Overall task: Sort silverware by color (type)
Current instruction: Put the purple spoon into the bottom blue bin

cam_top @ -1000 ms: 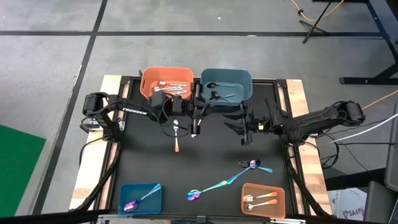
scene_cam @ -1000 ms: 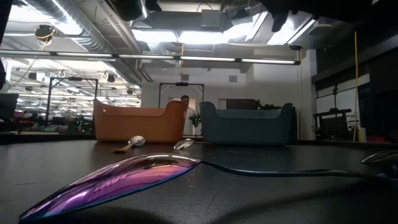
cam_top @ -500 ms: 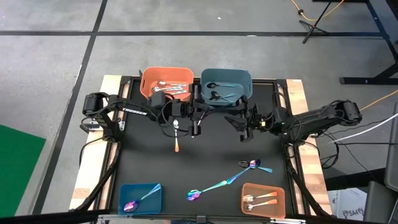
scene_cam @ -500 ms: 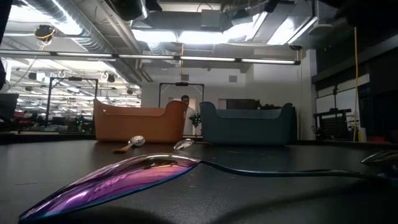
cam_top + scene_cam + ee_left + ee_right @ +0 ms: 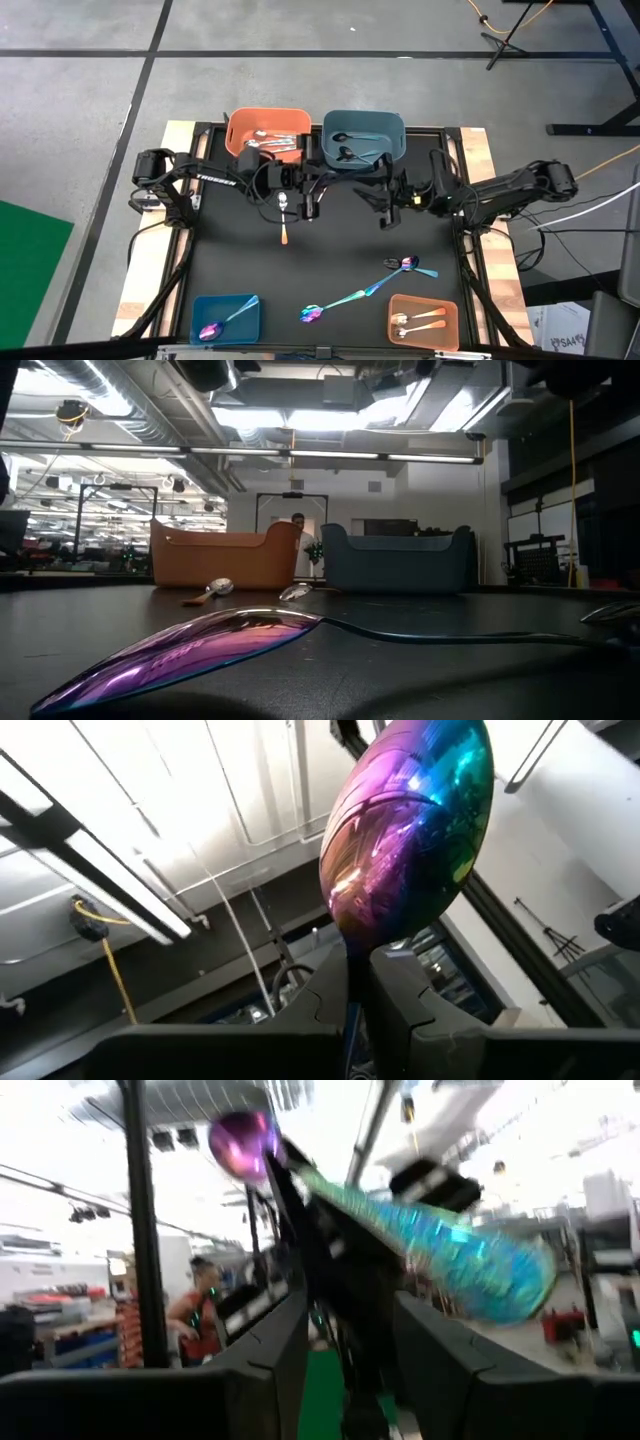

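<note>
My left gripper (image 5: 357,985) is pinching the iridescent purple-blue spoon (image 5: 405,825) bowl-up while the spread right gripper (image 5: 385,207) faces it close, so a sloppy handoff could drop it.

Iridescent purple spoon (image 5: 190,645) lies close on black table (image 5: 100,620); orange bin (image 5: 222,556), blue bin (image 5: 397,560) behind; person (image 5: 298,525) between.

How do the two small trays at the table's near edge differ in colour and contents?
The blue tray holds one iridescent spoon; the orange tray holds two orange-handled spoons. The blue tray sits near the left corner, the orange tray near the right. Both are shallow rectangular trays.
</note>
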